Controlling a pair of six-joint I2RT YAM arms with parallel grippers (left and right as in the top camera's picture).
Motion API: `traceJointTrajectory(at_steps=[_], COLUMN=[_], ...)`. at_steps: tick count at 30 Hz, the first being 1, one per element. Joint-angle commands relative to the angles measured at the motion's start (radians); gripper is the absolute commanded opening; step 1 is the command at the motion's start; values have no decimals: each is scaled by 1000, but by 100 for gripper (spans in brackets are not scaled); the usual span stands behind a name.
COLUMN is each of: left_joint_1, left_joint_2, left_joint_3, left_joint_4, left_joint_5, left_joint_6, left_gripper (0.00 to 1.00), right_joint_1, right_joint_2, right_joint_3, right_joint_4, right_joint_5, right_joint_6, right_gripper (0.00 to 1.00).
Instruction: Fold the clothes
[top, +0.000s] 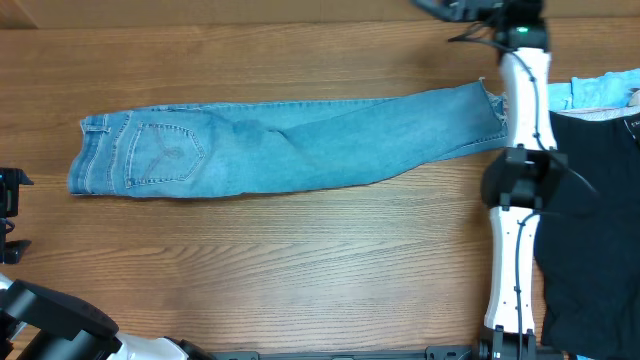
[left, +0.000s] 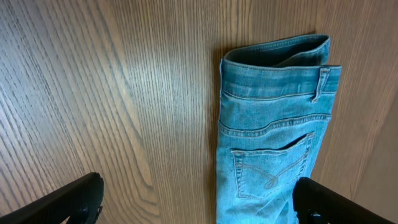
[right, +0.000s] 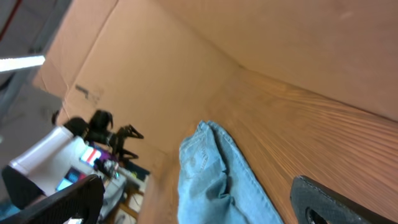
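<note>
Overhead and wrist views, ordered from the near table edge outward.

Nearest, at the left edge of the table (top: 300, 280), the left gripper (left: 196, 186) hovers well above the surface with its fingers spread fully and nothing between them. Its camera looks down on the waistband (left: 273, 68) and back pocket (left: 270, 168), which lie just beyond the right-hand finger.

Across mid-table lie the jeans (top: 290, 150), flat and already doubled lengthwise so that one leg covers the other. The waist is to the left and the hem end (right: 205, 140) to the right. The upper layer shows a shallow diagonal ridge near the knee.

The right arm (top: 515, 250) reaches up the right side, past a black garment (top: 590, 210) and a pale blue cloth (top: 600, 92) that wait there.

Farthest, the right gripper (right: 198, 183) is raised beyond the hem end with its jaws wide apart, holding nothing. The cardboard wall (right: 186, 62) stands behind it.

Judged step: the crosswise fold, hem toward waist. To do it well:

- The right gripper should pinch both leg layers at the hem together.
- It should lift only enough to clear the cloth, then carry the hem straight along the leg line.
- The left gripper can steady the waist so the stack does not slide.
- Edges should meet squarely before the hem is let go; the knee ridge may skew the fold.
</note>
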Motion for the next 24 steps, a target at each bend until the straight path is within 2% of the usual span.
traceJointTrajectory(at_steps=[1, 3, 7, 9, 10, 13, 16, 17, 19, 22, 23, 24], left_joint_1=[-1, -1, -1, -1, -1, -1, -1, -1, -1, -1, -1, -1], left_joint_2=[-18, -18, -18, -18, -18, -18, -18, -18, -18, -18, -18, -18], left_joint_3=[2, 2, 2, 2, 2, 2, 2, 2, 2, 2, 2, 2], left_joint_4=[2, 2, 2, 2, 2, 2, 2, 2, 2, 2, 2, 2], left_joint_5=[7, 7, 7, 7, 7, 7, 7, 7, 7, 7, 7, 7], left_joint_6=[-9, -9, -9, -9, -9, -9, -9, -9, -9, -9, -9, -9], left_gripper=[100, 100, 100, 100, 100, 100, 100, 100, 100, 100, 100, 100], right_joint_1=[-46, -76, -111, -124, -126, -127, -127, -127, -127, -132, -132, -120], right_joint_2=[-42, -86, -141, -168, -179, -222, -230, -230, -230, -242, -249, -250], right_joint_3=[127, 127, 127, 127, 127, 127, 126, 125, 125, 125, 125, 125], right_joint_4=[74, 238, 777, 963, 998, 988, 899, 819, 586, 282, 83, -58], right_joint_5=[-40, -41, -47, -47, -47, -43, -43, -39, 63, 347, 492, 557], right_joint_6=[232, 432, 969, 1162, 1206, 1217, 1219, 1209, 1074, 888, 687, 543], right_gripper=[100, 100, 99, 99, 99, 99, 99, 99, 99, 99, 100, 100])
